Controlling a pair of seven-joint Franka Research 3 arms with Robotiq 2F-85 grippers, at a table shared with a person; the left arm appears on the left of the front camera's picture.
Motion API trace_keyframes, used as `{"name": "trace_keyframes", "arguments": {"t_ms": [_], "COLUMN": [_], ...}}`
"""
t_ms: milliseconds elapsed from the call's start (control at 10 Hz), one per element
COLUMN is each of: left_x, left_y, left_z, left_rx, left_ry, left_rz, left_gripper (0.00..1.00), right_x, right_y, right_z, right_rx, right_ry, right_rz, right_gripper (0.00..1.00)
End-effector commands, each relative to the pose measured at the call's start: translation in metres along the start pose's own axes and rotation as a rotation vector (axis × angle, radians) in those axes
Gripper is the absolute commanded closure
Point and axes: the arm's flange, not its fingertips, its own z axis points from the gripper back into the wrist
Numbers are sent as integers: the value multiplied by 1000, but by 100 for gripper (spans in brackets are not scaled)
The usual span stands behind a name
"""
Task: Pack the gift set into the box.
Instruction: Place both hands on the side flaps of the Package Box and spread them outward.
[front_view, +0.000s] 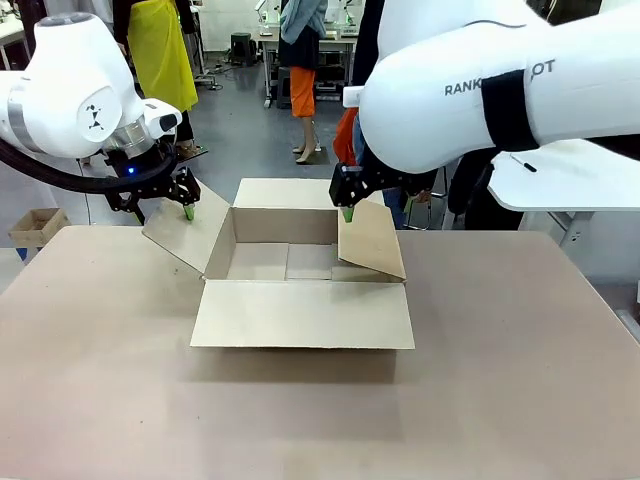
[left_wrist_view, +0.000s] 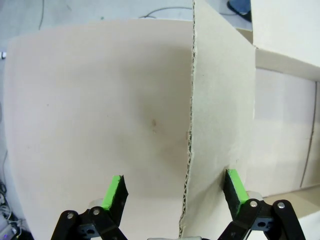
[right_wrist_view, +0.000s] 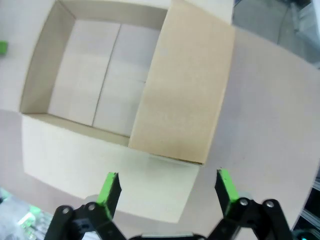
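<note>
The box (front_view: 300, 262) stands open in the middle of the table, with bare cardboard inside. Its near flap (front_view: 300, 315) lies flat toward me and its right flap (front_view: 372, 245) leans inward over the opening. My left gripper (front_view: 163, 208) is open at the outward-slanting left flap (front_view: 185, 238). In the left wrist view that flap's corrugated edge (left_wrist_view: 190, 140) runs up between the left gripper's (left_wrist_view: 175, 192) green pads. My right gripper (front_view: 377, 208) hangs open just above the right flap, seen from above (right_wrist_view: 182, 85) beyond the right gripper (right_wrist_view: 167, 186). The gift set is out of view.
The brown table (front_view: 500, 350) stretches wide around the box. A much smaller brown carton (front_view: 35, 226) sits off the table's far left. A white table (front_view: 570, 178) stands at the back right. People stand in the background.
</note>
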Motion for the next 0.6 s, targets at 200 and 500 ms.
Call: {"name": "trace_keyframes", "arguments": {"t_ms": [200, 500], "left_x": [-1, -1], "left_y": [-1, -1], "left_z": [2, 2], "left_rx": [19, 19], "left_ry": [-3, -3], "left_rz": [14, 14], "left_gripper": [0, 0], "right_x": [27, 108], "right_y": [37, 84], "right_z": [-1, -56], "right_rx": [-199, -298], "right_ry": [13, 103], "right_rz": [121, 74], "right_gripper": [0, 0]}}
